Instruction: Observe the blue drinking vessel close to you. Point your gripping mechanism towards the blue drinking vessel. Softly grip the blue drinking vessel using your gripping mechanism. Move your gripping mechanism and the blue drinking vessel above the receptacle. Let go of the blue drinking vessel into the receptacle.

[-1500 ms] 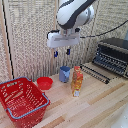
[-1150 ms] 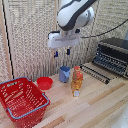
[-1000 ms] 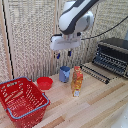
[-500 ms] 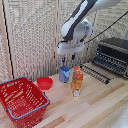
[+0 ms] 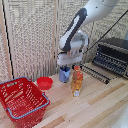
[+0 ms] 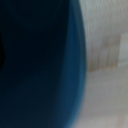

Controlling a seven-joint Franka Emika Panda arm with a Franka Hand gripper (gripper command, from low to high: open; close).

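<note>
The blue-grey cup (image 5: pixel 65 75) stands upright on the wooden table, just beside the orange-yellow bottle (image 5: pixel 76 82). My gripper (image 5: pixel 65 67) is low over the cup, with its dark fingers down on either side of the cup's top, which they hide. The jaws look open around the cup, which still rests on the table. In the wrist view the cup's blue wall (image 6: pixel 45 65) fills most of the picture, very close. The red wire basket (image 5: pixel 22 100) with its blue-grey rim stands at the exterior view's lower left, well apart from the cup.
A small red bowl (image 5: pixel 44 82) sits between the basket and the cup. A black toaster oven (image 5: pixel 112 55) stands at the exterior view's right, with a dark rack (image 5: pixel 95 73) in front of it. A slatted wall lies behind.
The arm has swung towards the exterior view's right and come down, bringing the gripper from well above the cup to around its top. The cup, bottle, bowl and basket have not moved.
</note>
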